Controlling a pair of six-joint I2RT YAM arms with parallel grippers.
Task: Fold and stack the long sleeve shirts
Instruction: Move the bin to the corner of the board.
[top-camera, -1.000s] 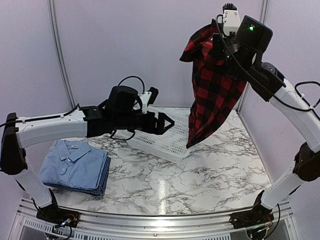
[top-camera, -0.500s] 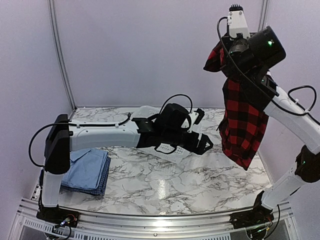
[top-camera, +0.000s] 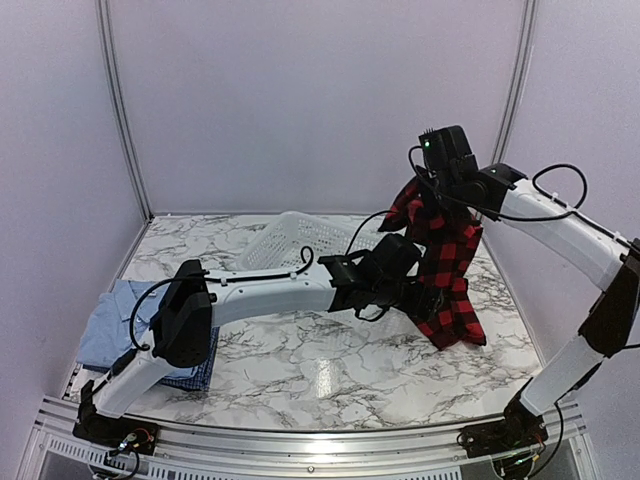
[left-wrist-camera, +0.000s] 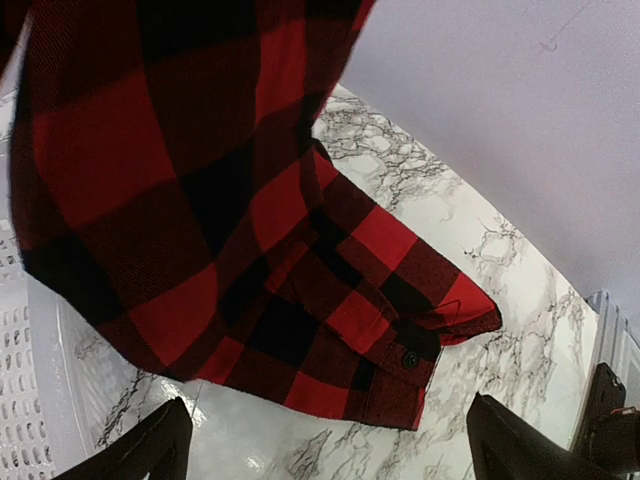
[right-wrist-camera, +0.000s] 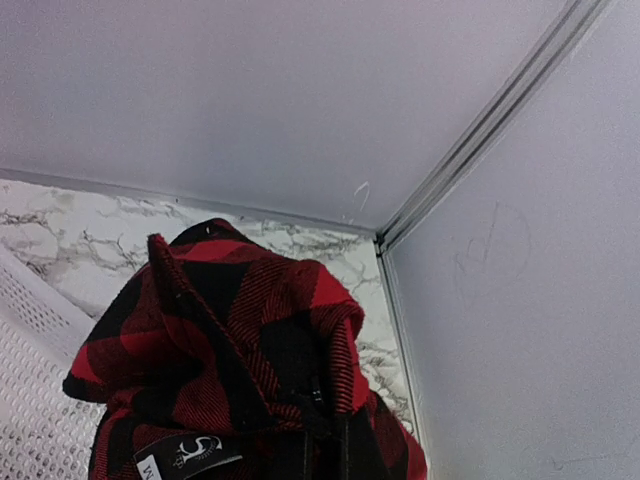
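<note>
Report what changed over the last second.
The right gripper, shut on the plaid shirt, lowered it from overhead toward the table. The open left gripper reached rightward to the shirt's hanging end. The folded blue shirts stayed put.

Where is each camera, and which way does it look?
Top external: high behind the arms, looking down at the table; both arms show.
Left wrist: on the left arm, looking past its open left end effector at the plaid shirt; both fingertips show.
Right wrist: on the right arm, facing the back corner over the shirt its right end effector grips, itself mostly hidden.
Shared: all see the plaid shirt; both wrist views see the basket.
</note>
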